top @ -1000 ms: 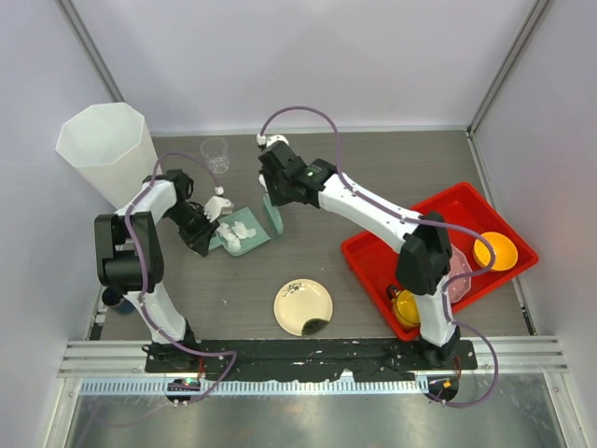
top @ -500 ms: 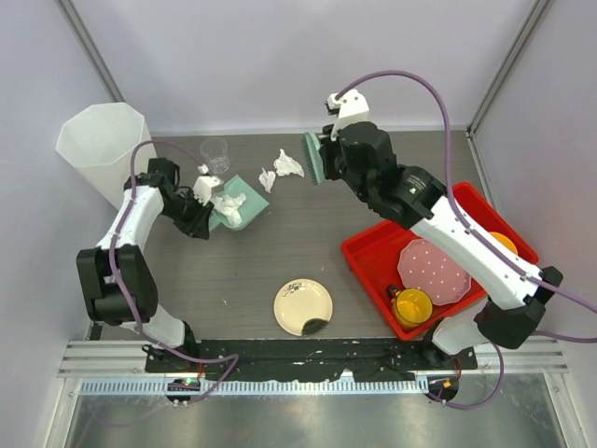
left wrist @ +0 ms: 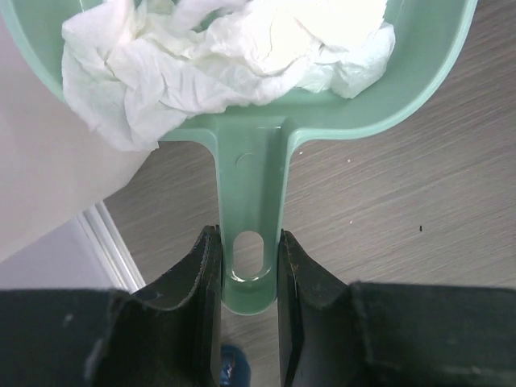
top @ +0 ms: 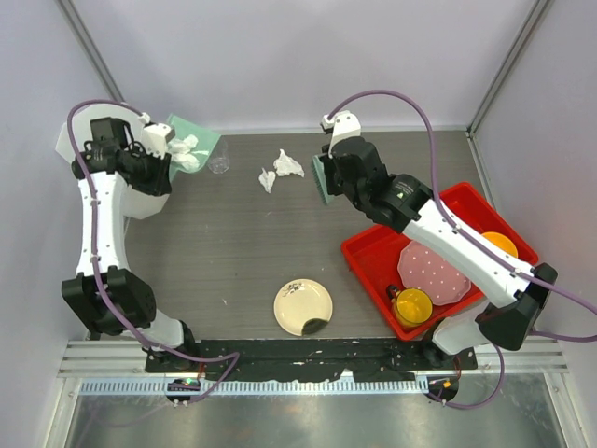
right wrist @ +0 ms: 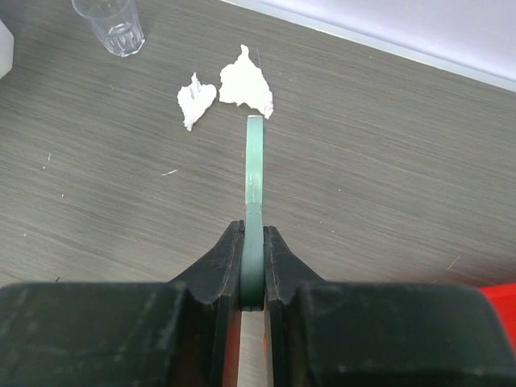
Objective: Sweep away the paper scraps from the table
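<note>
The left end effector was pinched on the handle of a green dustpan, which carried a heap of paper scraps over the far left of the table; the right end effector clamped a thin green sweeper, its tip just short of two scraps lying on the table near a clear cup.

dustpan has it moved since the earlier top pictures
Yes. The dustpan, carrying paper scraps, went from the cup's near right to its far left, by the white bin.
</note>
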`<control>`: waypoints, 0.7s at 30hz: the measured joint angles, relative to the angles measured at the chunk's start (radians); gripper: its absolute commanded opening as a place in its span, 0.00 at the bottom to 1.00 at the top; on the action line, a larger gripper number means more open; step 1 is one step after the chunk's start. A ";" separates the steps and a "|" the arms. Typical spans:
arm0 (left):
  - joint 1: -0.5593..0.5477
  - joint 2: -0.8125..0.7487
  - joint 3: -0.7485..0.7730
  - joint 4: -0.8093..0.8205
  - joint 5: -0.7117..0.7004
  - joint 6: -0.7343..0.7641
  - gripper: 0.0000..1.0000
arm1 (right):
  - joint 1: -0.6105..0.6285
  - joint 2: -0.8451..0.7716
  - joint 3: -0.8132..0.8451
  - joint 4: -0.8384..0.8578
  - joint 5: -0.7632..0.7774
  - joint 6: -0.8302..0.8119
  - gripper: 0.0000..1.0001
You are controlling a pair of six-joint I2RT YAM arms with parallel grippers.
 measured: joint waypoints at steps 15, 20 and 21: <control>0.130 -0.025 0.219 -0.071 -0.048 -0.104 0.00 | 0.000 0.030 -0.051 0.009 -0.083 0.019 0.01; 0.155 -0.010 0.262 -0.072 -0.061 -0.127 0.00 | 0.000 0.051 -0.056 0.009 -0.112 0.023 0.01; 0.160 -0.003 0.270 -0.070 -0.070 -0.129 0.00 | 0.000 0.054 -0.056 0.009 -0.118 0.023 0.01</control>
